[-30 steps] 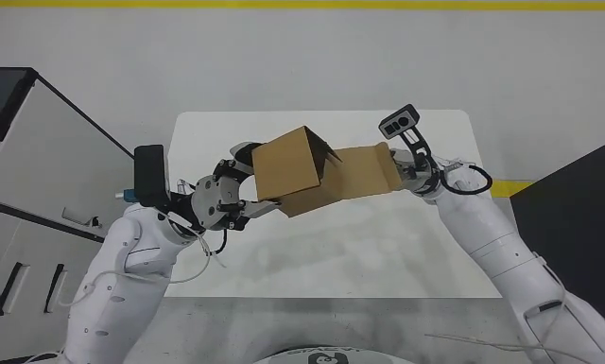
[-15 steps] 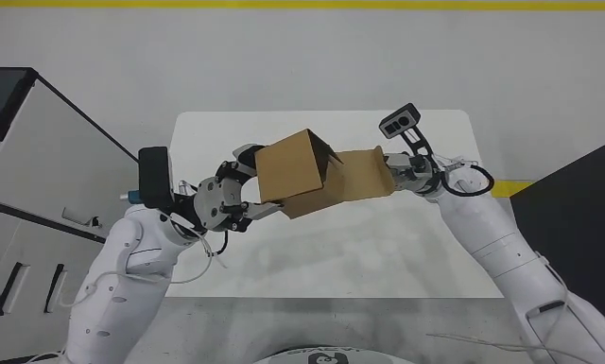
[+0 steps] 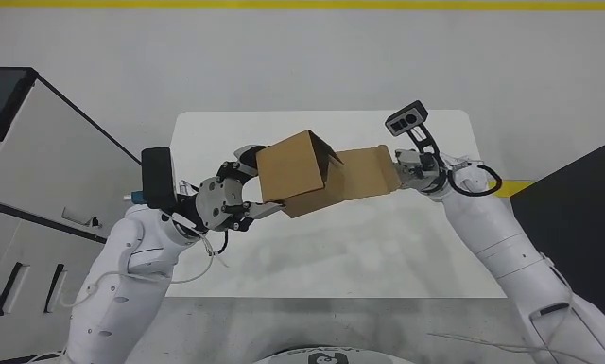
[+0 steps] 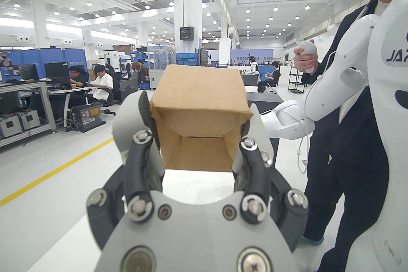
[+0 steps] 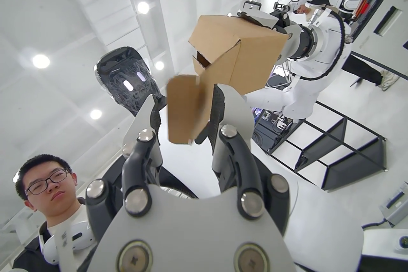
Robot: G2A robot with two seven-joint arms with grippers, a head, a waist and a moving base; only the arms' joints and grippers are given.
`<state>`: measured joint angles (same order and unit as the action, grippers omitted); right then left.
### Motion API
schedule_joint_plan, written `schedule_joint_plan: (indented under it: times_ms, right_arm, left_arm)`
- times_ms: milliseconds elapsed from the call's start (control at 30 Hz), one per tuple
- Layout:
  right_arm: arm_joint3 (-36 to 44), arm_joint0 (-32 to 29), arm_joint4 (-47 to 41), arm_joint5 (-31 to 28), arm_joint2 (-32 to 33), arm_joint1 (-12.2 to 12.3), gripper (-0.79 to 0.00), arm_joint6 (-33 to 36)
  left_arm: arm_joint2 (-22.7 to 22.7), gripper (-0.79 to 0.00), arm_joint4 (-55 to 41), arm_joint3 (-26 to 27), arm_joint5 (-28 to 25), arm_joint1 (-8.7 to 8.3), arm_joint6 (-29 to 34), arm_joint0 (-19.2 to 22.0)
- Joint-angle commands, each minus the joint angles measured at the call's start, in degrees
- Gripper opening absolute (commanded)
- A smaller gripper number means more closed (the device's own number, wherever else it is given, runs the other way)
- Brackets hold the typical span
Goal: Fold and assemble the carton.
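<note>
Carton [image 3: 293,170] midair, left gripper [image 4: 197,106] clamping it — right gripper [image 5: 187,96] at flap [image 5: 182,121], grip unclear

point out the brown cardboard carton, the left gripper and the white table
brown cardboard carton [image 3: 289,169]: top view, its upper panel
left gripper [image 4: 197,123]: left wrist view, midway between its jaws
white table [image 3: 378,260]: top view, bare surface below the carton

Passing room over the table [image 3: 378,260] beneath the raised carton [image 3: 293,165]; dark cabinet [image 3: 19,99] leftward.
</note>
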<state>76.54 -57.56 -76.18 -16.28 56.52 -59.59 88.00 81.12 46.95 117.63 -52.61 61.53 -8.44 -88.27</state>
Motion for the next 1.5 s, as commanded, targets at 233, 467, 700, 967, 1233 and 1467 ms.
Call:
schedule_joint_plan:
  times_ms: [233,467,700,967,1233,1467]
  right_arm:
    - [0.52,-1.05,-2.14,0.0,0.65,0.44,-0.422,0.0]
    - [-0.11,-2.0,-2.94,0.0,0.27,0.45,-0.437,0.0]
    - [-0.51,-1.43,-2.55,0.0,-1.4,-0.03,-0.449,0.0]
    - [-0.13,-0.18,-2.35,0.0,-2.45,-0.56,-0.459,0.0]
    - [0.38,0.35,-1.15,0.0,-2.35,-0.55,-0.483,0.0]
    - [0.21,0.66,0.89,0.0,-1.69,-0.14,-0.48,0.0]
  left_arm:
    - [-0.08,-0.785,-2.35,-0.22,0.18,0.15,-0.95,-0.22]
    - [0.37,-0.785,-4.34,0.02,-0.03,0.16,-0.48,-0.39]
    - [0.16,-0.785,-4.95,0.45,-0.18,0.25,0.15,-0.49]
    - [0.5,-0.785,-3.73,0.77,-0.3,0.32,0.61,-0.83]
    - [0.87,-0.785,-1.94,1.04,-0.6,0.37,0.95,-0.93]
    - [1.61,-0.785,2.96,1.66,-0.54,0.39,1.32,-0.83]
